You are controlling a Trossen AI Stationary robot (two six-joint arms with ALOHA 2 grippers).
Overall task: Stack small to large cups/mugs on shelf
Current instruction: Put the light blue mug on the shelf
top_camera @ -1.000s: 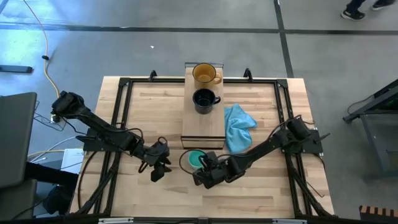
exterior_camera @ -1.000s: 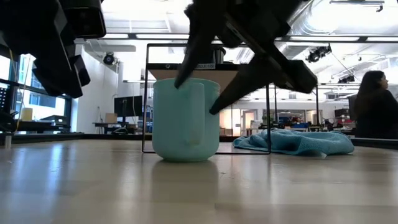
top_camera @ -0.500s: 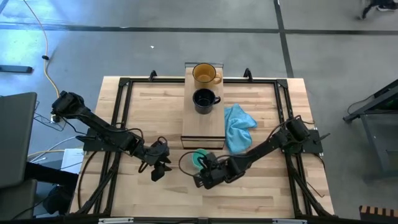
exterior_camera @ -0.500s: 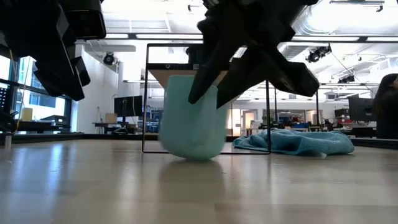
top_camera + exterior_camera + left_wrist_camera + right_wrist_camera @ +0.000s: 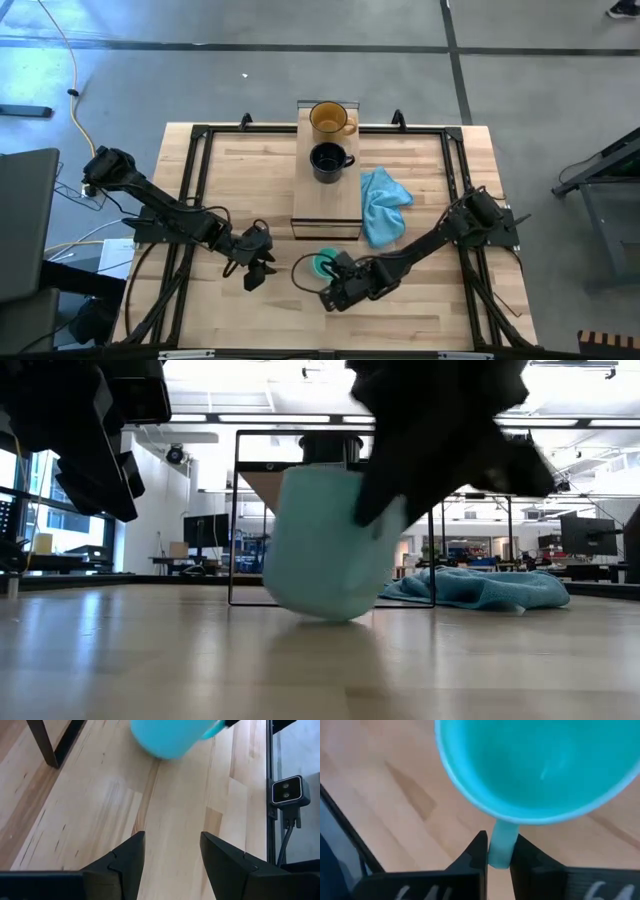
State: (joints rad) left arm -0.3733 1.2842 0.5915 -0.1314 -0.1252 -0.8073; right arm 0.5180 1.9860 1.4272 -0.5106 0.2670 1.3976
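Observation:
The teal mug [image 5: 324, 264] is on the table just in front of the shelf's near end, tilted a little in the low view [image 5: 325, 545]. My right gripper [image 5: 499, 851] is shut on its handle, reaching in from the near right [image 5: 343, 287]. The light-wood shelf [image 5: 327, 205] carries the black mug [image 5: 329, 160] and, behind it, the amber glass mug [image 5: 330, 119], both upright. My left gripper [image 5: 256, 272] waits open to the left of the teal mug, with nothing between its fingers [image 5: 172, 851]. My right gripper pinches the teal mug's handle [image 5: 501, 836] between its two fingers, just below the rim. The fingers slant down from the table's near right side. The mug tilts, mouth toward the gripper; its lower edge [image 5: 322, 614] is at the tabletop, touching or just clear I cannot tell.
A crumpled blue cloth [image 5: 384, 203] lies right of the shelf, close to my right arm. A dark metal frame [image 5: 196, 180] runs round the tabletop. Bare wood stretches along the near edge [image 5: 400, 325].
My right gripper has shut on the teal mug's handle, rolled, and drawn a little toward the table's near edge. The mug, upright a second ago, has tilted and shifted toward the near right with it.

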